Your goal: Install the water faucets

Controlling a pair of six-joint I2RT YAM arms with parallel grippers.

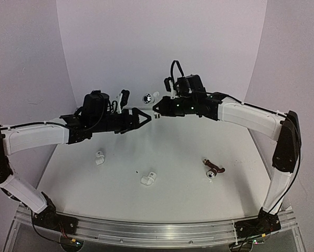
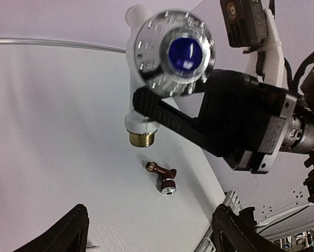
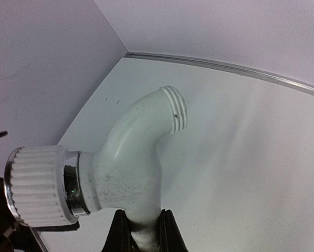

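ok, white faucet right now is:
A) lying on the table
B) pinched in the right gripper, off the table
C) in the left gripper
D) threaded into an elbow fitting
B: the right gripper clamps the white faucet in the air, its brass thread bare; the left gripper is open and empty.

The counter [image 1: 173, 152] is taken in from above and behind the arm bases by the top camera, well back from the white faucet [image 1: 149, 97]. That faucet is met knob-first and close by the left wrist camera, aimed across at the right end effector [image 1: 158, 106]. It is seen closest, from just behind the jaws, by the right wrist camera, facing the far wall. A brown faucet [image 1: 213, 169], well apart from the white one, is shared by the top and left wrist views.
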